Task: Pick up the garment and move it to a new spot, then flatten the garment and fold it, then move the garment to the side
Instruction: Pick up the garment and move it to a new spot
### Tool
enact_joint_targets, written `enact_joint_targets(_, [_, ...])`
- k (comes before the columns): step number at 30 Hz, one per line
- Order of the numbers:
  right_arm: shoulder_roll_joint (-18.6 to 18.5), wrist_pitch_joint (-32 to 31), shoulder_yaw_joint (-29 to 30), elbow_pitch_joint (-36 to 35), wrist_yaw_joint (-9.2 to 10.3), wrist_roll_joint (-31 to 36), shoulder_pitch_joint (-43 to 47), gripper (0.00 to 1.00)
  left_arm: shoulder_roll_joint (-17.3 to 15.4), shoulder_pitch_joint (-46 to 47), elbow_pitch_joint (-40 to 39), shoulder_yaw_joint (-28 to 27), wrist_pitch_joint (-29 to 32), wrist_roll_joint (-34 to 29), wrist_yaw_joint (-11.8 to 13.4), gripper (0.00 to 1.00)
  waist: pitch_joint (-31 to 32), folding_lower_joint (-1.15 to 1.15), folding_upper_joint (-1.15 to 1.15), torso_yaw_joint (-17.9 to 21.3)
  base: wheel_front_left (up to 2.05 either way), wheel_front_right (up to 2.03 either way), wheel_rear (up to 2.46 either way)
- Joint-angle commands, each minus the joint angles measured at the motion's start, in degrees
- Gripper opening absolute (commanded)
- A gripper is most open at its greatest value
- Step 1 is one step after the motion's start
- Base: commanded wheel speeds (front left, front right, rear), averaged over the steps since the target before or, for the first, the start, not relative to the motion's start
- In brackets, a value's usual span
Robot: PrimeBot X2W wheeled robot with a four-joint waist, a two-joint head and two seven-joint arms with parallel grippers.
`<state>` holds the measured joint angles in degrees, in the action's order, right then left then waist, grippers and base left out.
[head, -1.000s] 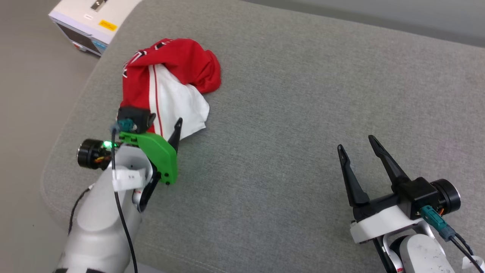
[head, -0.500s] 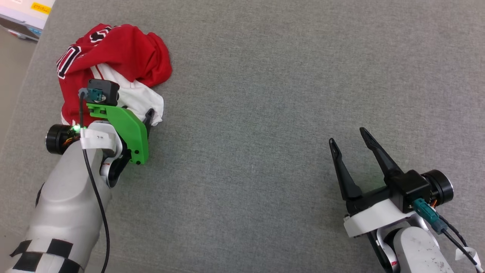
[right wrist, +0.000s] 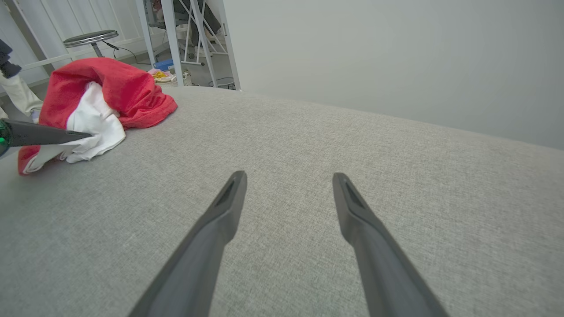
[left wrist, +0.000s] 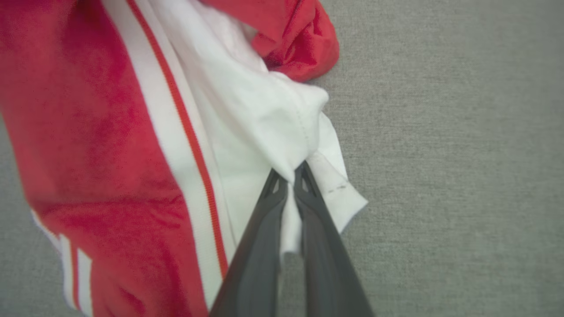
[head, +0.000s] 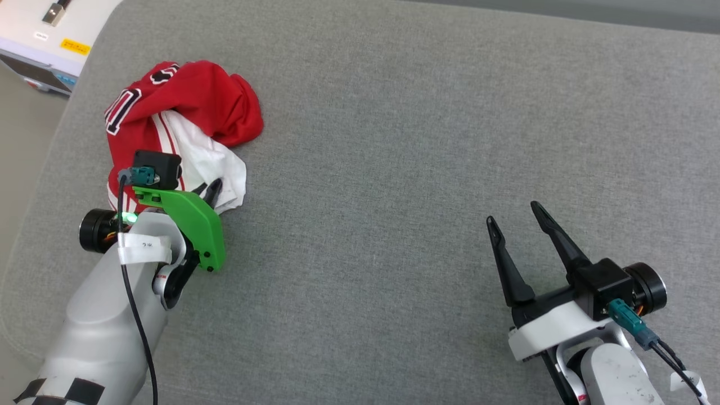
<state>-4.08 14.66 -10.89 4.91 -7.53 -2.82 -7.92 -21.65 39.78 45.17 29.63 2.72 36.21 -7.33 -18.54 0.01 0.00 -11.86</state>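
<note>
Two hands: the left hand (left wrist: 288,174), seen in its wrist view, is pinched on a white sleeve fold of the garment (left wrist: 88,132), a grip the head view shows just past a green bracket (head: 194,219). The right hand (head: 513,214), lower right, gapes wide, empty. The garment lies bunched upper left near the edge of the grey cushion (head: 394,140), a white box (head: 39,45) beyond; bare cushion between.

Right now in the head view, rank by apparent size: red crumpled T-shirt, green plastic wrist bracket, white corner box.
1. Red crumpled T-shirt
2. White corner box, even cropped
3. Green plastic wrist bracket
</note>
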Motion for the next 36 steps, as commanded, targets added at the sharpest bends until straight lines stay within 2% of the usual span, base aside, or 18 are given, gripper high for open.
enact_joint_targets(1, [0.18,0.34,0.25,0.24,0.04,-0.65,1.20,1.00,-0.71,-0.70,-1.66,0.35,-1.70,0.83,-0.15,0.00,4.22,-0.01,0.00,-0.29,0.00,0.00,0.00])
enact_joint_targets(5, [0.60,0.34,0.44,0.78,0.04,-1.23,2.83,1.00,-2.68,-0.56,-6.74,0.93,-5.64,1.32,-0.15,0.00,8.17,-0.01,0.00,-0.06,0.00,0.00,0.00])
enact_joint_targets(10, [0.95,0.34,0.57,0.79,0.04,-1.58,4.12,1.00,-5.29,1.41,-13.04,1.18,-7.47,-0.33,0.04,0.00,11.92,-0.01,0.00,1.19,0.00,0.00,0.00])
enact_joint_targets(16, [1.17,0.34,2.40,0.55,0.04,-2.91,5.80,1.00,-6.30,3.01,-22.66,3.50,-3.50,-2.12,0.64,0.00,15.21,-0.01,0.00,5.23,0.00,0.00,0.00])
enact_joint_targets(22, [1.19,0.34,3.56,0.35,0.04,-4.28,6.38,1.00,-5.18,2.55,-29.10,6.52,0.65,-2.35,0.76,0.00,15.85,-0.01,0.00,10.95,0.00,0.00,0.00])
enact_joint_targets(28, [1.19,0.34,5.98,-0.14,0.04,-4.76,6.40,1.00,-1.20,1.07,-32.35,10.44,2.72,-2.26,0.96,0.00,14.96,-0.01,0.00,17.43,0.00,0.00,0.00])
enact_joint_targets(32, [1.20,0.34,8.88,-0.57,0.04,-5.15,5.85,1.00,3.50,0.35,-31.91,14.12,2.88,-2.92,1.05,0.00,13.65,-0.01,0.00,21.26,0.00,0.00,0.00])
enact_joint_targets(36, [1.20,0.34,11.21,-0.68,0.04,-5.94,5.46,1.00,9.54,-0.75,-28.48,17.63,1.77,-2.75,0.95,0.00,12.45,-0.01,0.00,24.09,0.00,0.00,0.00])
